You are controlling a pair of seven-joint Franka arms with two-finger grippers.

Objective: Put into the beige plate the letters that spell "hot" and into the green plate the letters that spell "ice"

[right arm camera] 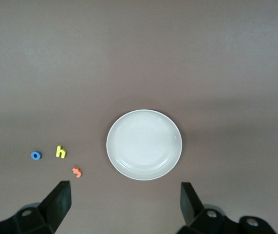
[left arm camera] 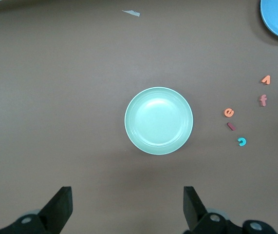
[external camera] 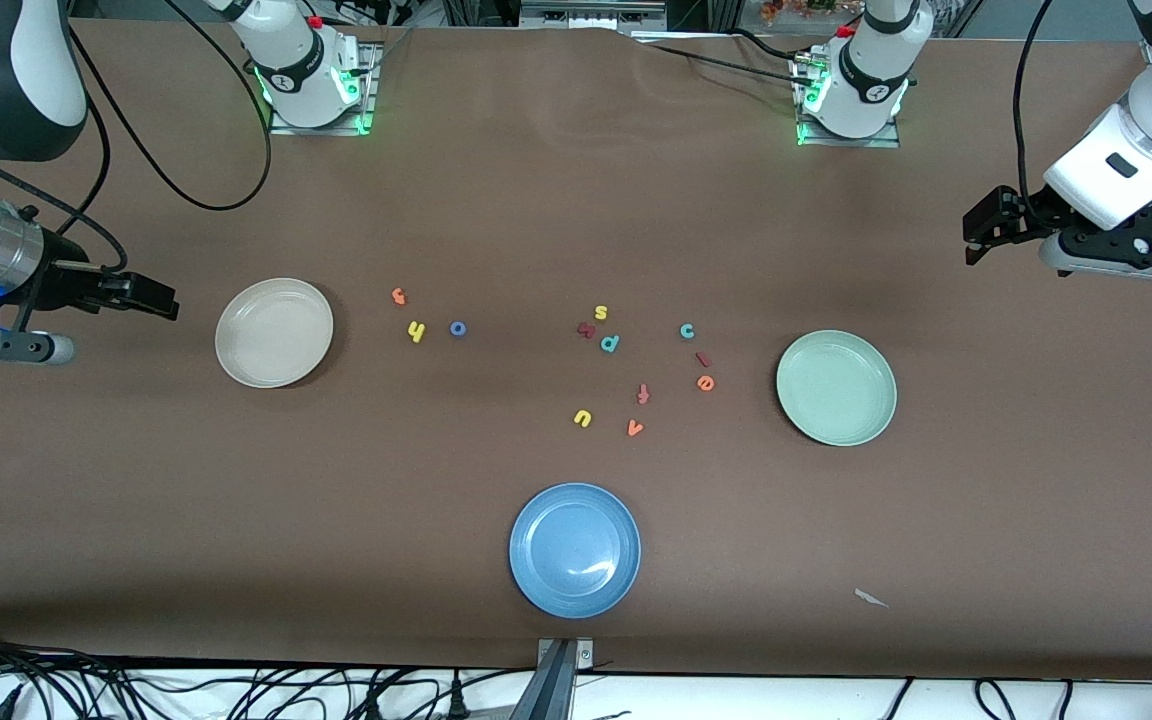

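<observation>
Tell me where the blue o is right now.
In the front view, the blue o lies on the table beside the yellow h, between the beige plate and the central letter cluster.

We see a brown worktop (external camera: 576, 200) carrying a blue plate (external camera: 575, 549) at its edge nearest the front camera. Taking that plate as the dial's centre, an orange v (external camera: 635, 428) sits at about one o'clock, with a yellow u (external camera: 582, 418) at twelve, just beside it. A salmon-red f (external camera: 643, 394) lies a little farther from the camera than the v. Farther still, we find a teal p (external camera: 610, 343), a dark red letter (external camera: 586, 330) touching or nearly touching it, and a yellow s (external camera: 601, 313). A scrap of white paper (external camera: 871, 598) lies at three o'clock.
</observation>
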